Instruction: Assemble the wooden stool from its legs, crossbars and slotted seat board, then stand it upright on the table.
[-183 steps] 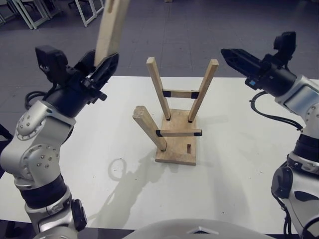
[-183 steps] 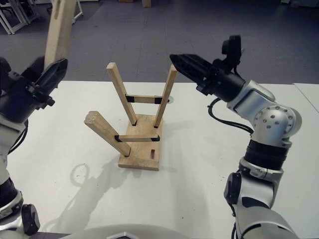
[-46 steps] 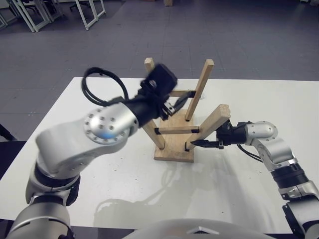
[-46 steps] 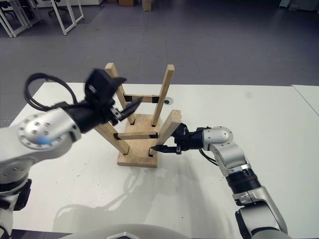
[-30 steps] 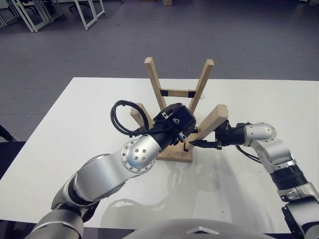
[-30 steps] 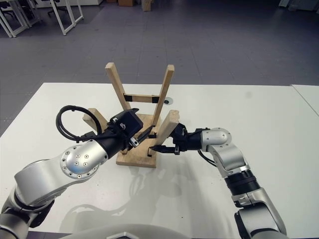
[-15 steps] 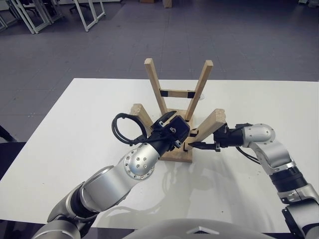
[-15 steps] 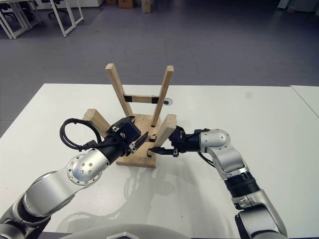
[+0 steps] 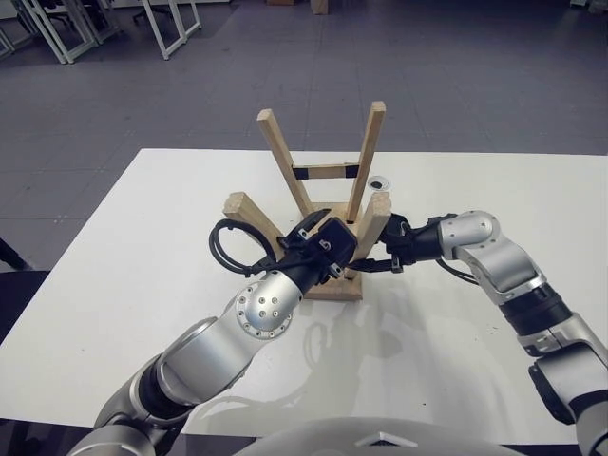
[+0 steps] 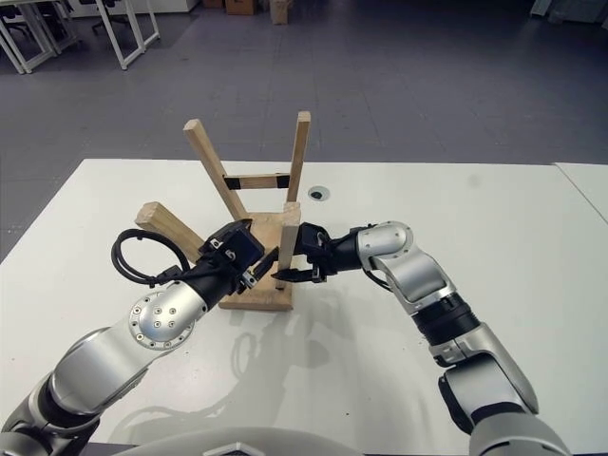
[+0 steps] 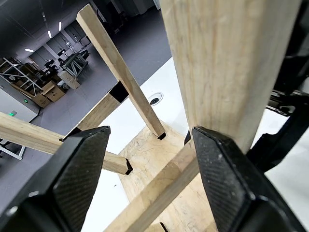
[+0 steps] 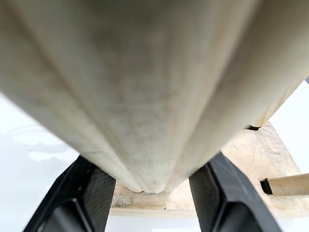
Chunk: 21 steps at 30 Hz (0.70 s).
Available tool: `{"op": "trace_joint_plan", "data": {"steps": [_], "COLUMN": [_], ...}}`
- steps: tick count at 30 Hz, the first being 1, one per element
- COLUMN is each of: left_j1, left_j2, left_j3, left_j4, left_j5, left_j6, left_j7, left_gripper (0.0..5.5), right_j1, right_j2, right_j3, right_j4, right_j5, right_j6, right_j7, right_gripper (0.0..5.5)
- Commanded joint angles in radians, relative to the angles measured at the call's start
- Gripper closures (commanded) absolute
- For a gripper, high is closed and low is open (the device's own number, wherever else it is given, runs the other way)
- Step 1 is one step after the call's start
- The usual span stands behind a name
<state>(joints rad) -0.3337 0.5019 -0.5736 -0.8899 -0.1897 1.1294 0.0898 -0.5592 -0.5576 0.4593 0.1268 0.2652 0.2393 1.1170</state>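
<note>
The stool lies upside down with its seat board (image 9: 334,288) tipped to the left, its right side raised off the white table (image 9: 123,285). Two rear legs (image 9: 281,161) joined by a crossbar (image 9: 323,172) rise from it, and a front left leg (image 9: 245,211) leans outward. My right gripper (image 10: 293,255) is shut on the front right leg (image 10: 288,226), low down by the seat board; its fingers (image 12: 77,203) clamp that leg's sides. My left gripper (image 9: 334,255) is open, and its fingers (image 11: 79,179) straddle the front crossbar (image 11: 149,195) without touching it.
A small round hole (image 9: 381,181) is set in the table behind the stool. Bare tabletop spreads to the left, right and front. Metal table frames (image 9: 57,24) stand on the floor far behind.
The stool has tipped left on the table. The front right leg has gone from my left gripper into the seat board and is now in my right gripper. My left gripper has come down to the front crossbar.
</note>
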Motion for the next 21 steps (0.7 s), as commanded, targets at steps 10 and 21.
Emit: {"op": "trace_joint_plan", "data": {"steps": [10,21], "left_j1": [-0.327,0.163], "left_j2": [0.082,-0.103], "left_j3": [0.663,0.599], "left_j4": [0.155,0.424], "left_j5": [0.151,0.077], "left_j6": [-0.464,-0.527], "left_j7": [-0.071,-0.247], "left_gripper": [2.37,2.37], "right_j1": [0.133,0.158], "right_j2": [-0.096,-0.107], "right_j3": [0.016,-0.007], "right_j4": [0.089,-0.025], "right_j5": [-0.113,-0.081], "right_j6": [0.091,0.116], "right_j7": [-0.047,-0.027], "right_gripper": [3.48,3.48]}}
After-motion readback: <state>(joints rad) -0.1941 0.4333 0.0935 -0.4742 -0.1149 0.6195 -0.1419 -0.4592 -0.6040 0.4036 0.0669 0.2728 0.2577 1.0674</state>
